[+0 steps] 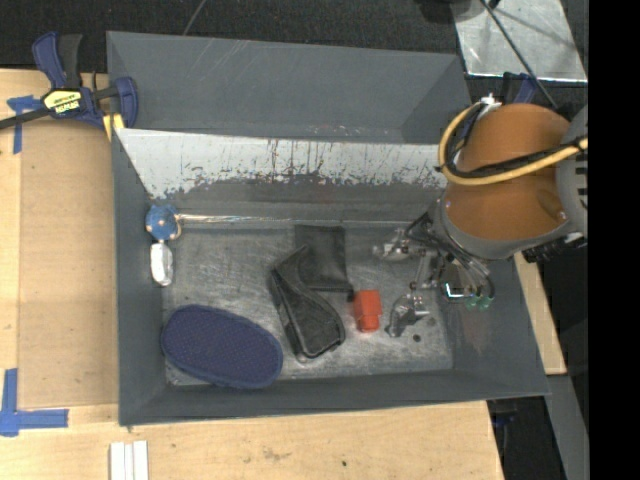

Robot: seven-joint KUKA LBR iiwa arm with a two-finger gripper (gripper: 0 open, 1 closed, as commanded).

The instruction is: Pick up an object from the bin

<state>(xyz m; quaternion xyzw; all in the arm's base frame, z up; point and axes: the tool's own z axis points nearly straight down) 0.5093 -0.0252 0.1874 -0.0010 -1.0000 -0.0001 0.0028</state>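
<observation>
The hand (410, 293) is pictured low near the bin's (300, 398) right wall, just beside a small orange block (368, 310). How far it is open cannot be told. A dark pouch (312, 303) is seen at the centre.

Rounded orange wrist cover (510, 208), yellow cable (490, 178) looped across it, bare-metal pincer (408, 318) underneath.

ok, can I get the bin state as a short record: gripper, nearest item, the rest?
gripper: low in the right part of the bin, at
grip state: cannot tell
held: nothing visibly held
nearest thing: small orange-red block, just left of the gripper
centre: dark grey folded pouch, beside the block
front left: blue oval pad, lying flat
left side: small blue-and-white thing, kind unclear
</observation>
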